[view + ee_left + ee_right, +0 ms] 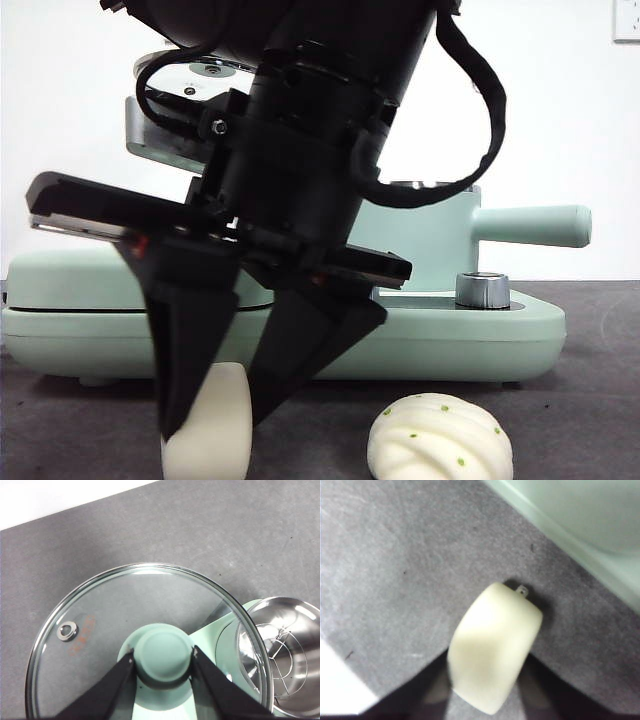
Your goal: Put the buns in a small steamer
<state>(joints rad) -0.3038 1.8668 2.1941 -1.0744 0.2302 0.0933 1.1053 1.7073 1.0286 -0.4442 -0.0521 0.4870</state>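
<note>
**A:** Looking across the dark grey counter (590,420). Seeing what up front?

**B:** Filling the near left, the right end effector (215,425), big and black, reaching down with both jaws straddling the smooth cream bun (215,435). Gripping it or just bracketing it, hard to tell. Sitting on the counter just right of it, apart from the jaws, the pleated bun (440,440) with green specks.

**A:** And the small steamer?

**B:** Standing farther back, right of centre, mostly hidden by the arm: mint-green pot (430,250), long handle (535,225) pointing right. Resting to the left of it, the flat mint-green griddle plate (480,335).

**A:** Left arm doing what?

**B:** Holding the glass lid (145,640) up off the pot, left end effector (163,662) clamping tight on its green knob (162,652). Showing beside the lid, the open steel bowl (285,655) with a wire rack (280,652) inside.
</note>
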